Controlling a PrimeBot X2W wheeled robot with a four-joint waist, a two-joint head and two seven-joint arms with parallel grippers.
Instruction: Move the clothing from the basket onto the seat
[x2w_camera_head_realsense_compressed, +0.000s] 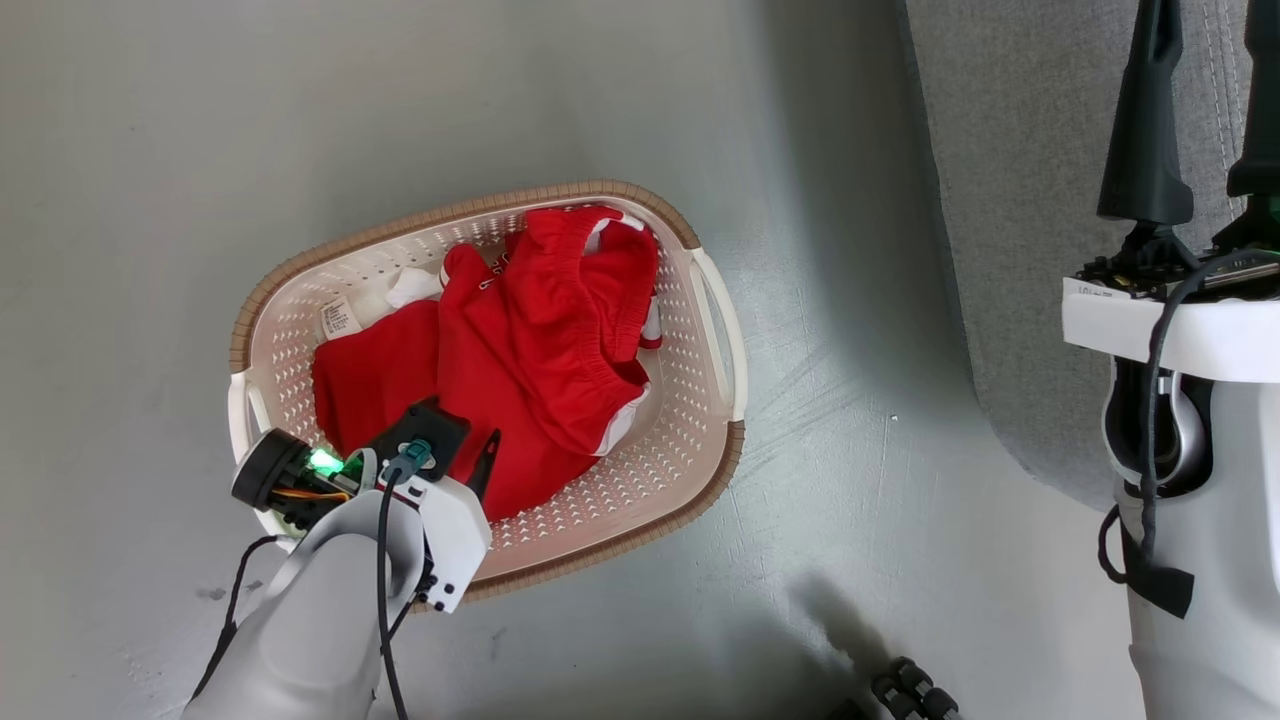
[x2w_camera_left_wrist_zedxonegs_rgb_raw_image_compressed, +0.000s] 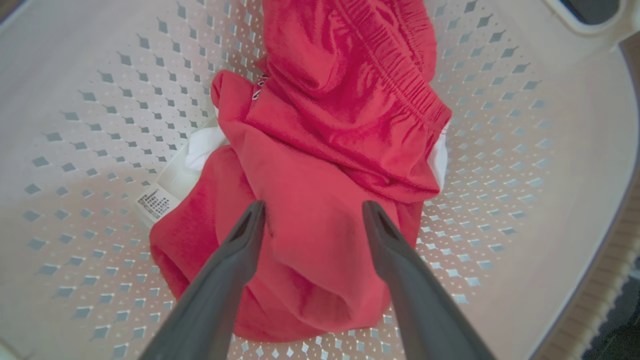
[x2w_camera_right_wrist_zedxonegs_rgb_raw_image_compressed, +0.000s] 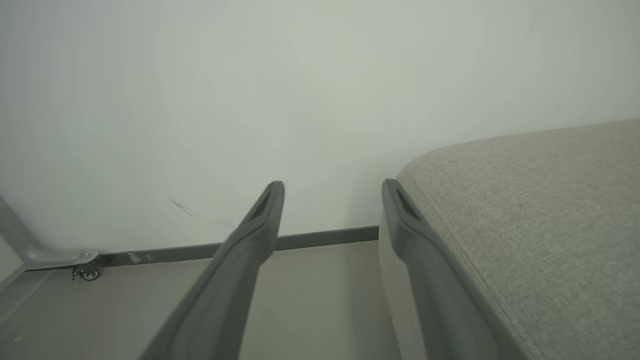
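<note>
Red garments (x2w_camera_head_realsense_compressed: 520, 340) lie heaped in the laundry basket (x2w_camera_head_realsense_compressed: 600, 188), the left gripper (x2w_camera_left_wrist_zedxonegs_rgb_raw_image_compressed: 314, 207) spread wide and empty over them. Closing here could pinch one loose fold that slips, or drag both tangled pieces together
</note>
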